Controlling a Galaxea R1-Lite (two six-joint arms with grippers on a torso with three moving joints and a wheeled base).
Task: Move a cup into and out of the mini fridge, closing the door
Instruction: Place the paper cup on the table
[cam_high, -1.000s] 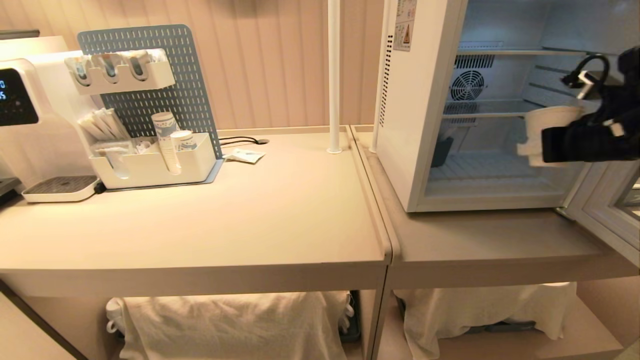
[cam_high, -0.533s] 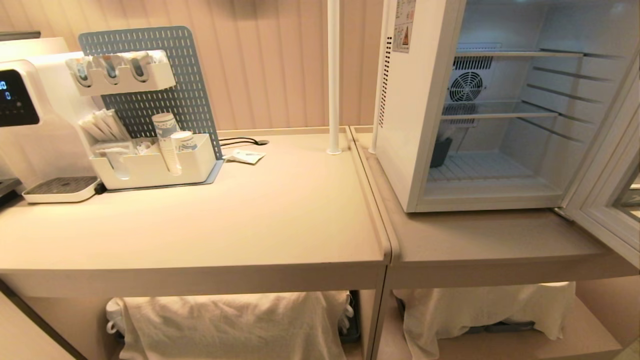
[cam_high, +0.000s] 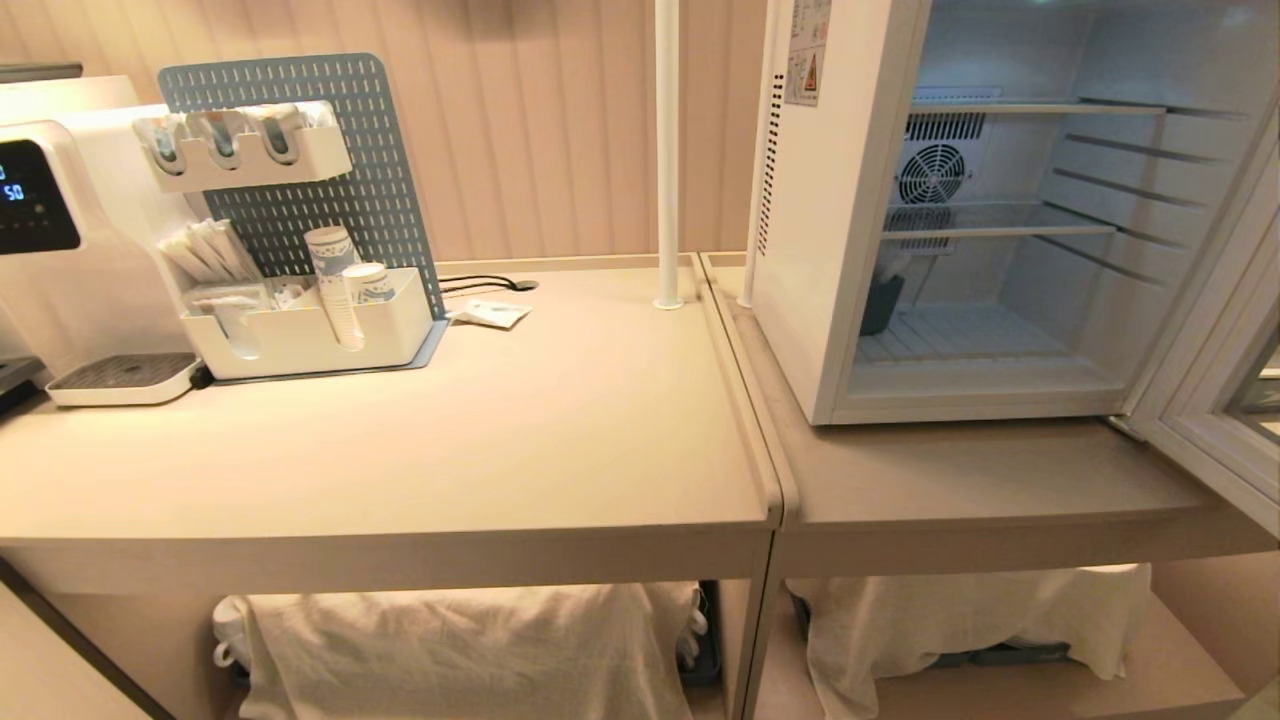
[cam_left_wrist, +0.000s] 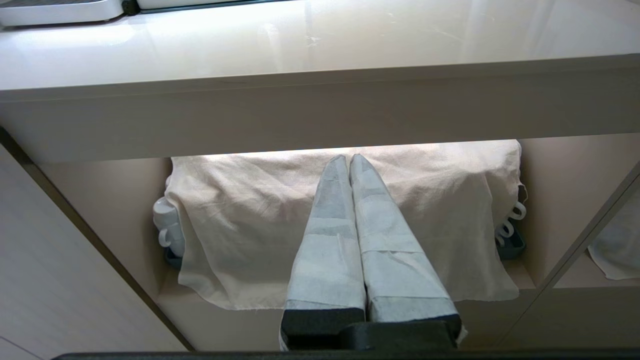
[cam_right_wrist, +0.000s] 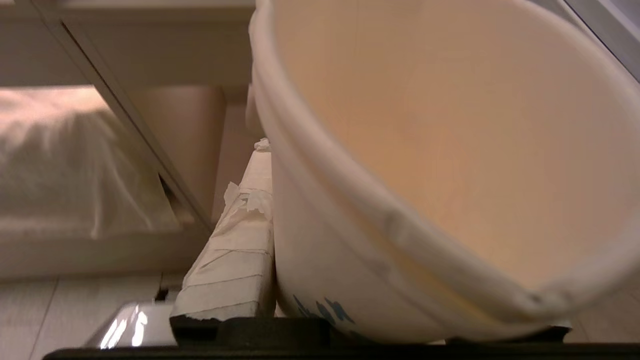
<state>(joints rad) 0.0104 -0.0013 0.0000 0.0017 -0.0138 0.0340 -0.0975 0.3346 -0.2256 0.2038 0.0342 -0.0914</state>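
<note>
The mini fridge (cam_high: 830, 250) stands on the right counter, its door (cam_high: 1215, 400) swung open to the right. Its wire shelves hold no cup. The white paper cup (cam_right_wrist: 450, 150) with blue print fills the right wrist view, mouth toward the camera. My right gripper (cam_right_wrist: 400, 165) is shut on it; one taped finger (cam_right_wrist: 235, 260) presses its side and the other is hidden behind it. That gripper is outside the head view, low beside the counter frame. My left gripper (cam_left_wrist: 348, 160) is shut and empty, parked below the counter edge in front of a draped cloth.
A white organizer (cam_high: 300, 330) with stacked cups (cam_high: 330, 280) and a drink machine (cam_high: 40, 200) stand at the back left. A white pole (cam_high: 667, 150) rises beside the fridge, and a packet (cam_high: 490, 313) lies near it. Cloth-covered items (cam_high: 460, 640) sit under the counters.
A second ago my right gripper held the cup in front of the open fridge. It has since dropped out of the head view with the cup. The left arm has not moved.
</note>
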